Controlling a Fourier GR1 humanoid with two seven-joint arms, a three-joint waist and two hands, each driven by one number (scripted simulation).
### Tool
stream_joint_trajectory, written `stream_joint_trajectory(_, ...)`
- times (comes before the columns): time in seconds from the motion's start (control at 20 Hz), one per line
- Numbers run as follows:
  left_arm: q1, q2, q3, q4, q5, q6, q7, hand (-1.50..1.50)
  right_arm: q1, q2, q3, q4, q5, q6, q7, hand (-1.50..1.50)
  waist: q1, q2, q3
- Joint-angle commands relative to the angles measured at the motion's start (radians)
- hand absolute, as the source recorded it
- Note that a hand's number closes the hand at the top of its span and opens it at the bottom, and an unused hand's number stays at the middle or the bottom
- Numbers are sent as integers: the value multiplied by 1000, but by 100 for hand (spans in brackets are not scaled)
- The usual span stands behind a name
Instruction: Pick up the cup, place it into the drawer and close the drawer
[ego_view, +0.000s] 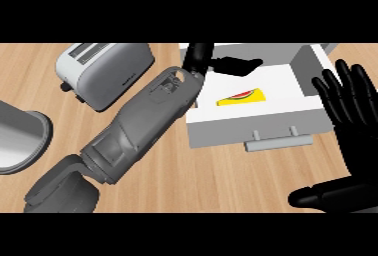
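The left hand (221, 64) reaches over the open drawer (310, 107) at its far left corner, its fingers curled — they do not close on the cup. The yellow cup with a watermelon slice (241, 97) lies on the drawer's white floor. The right hand (353, 107) rests at the right edge, fingers straight and spread. A cup is likely light, stiff and smooth-walled, so a wrap around its body would suit best. A toaster (103, 70) stands on the worktop (221, 175) — a grey pot (18, 137) sits at the left edge.
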Motion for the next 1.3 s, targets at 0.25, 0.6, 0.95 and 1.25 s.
stream_joint_trajectory(0.25,44,0,68,-72,128,-77,-190,-150,50,10,19,-70,-72,14,64,-150,42,-12,-2)
stream_joint_trajectory(0.6,115,0,121,-167,145,-60,-151,-150,35,-40,-27,-80,-118,48,76,150,104,-27,-2)
stream_joint_trajectory(0.95,221,156,171,-383,160,-63,-61,-150,88,-160,-17,-73,26,170,35,150,136,-35,-2)
stream_joint_trajectory(1.25,441,298,166,-675,173,-38,40,-150,124,-168,24,-65,160,180,11,150,161,-39,-2)
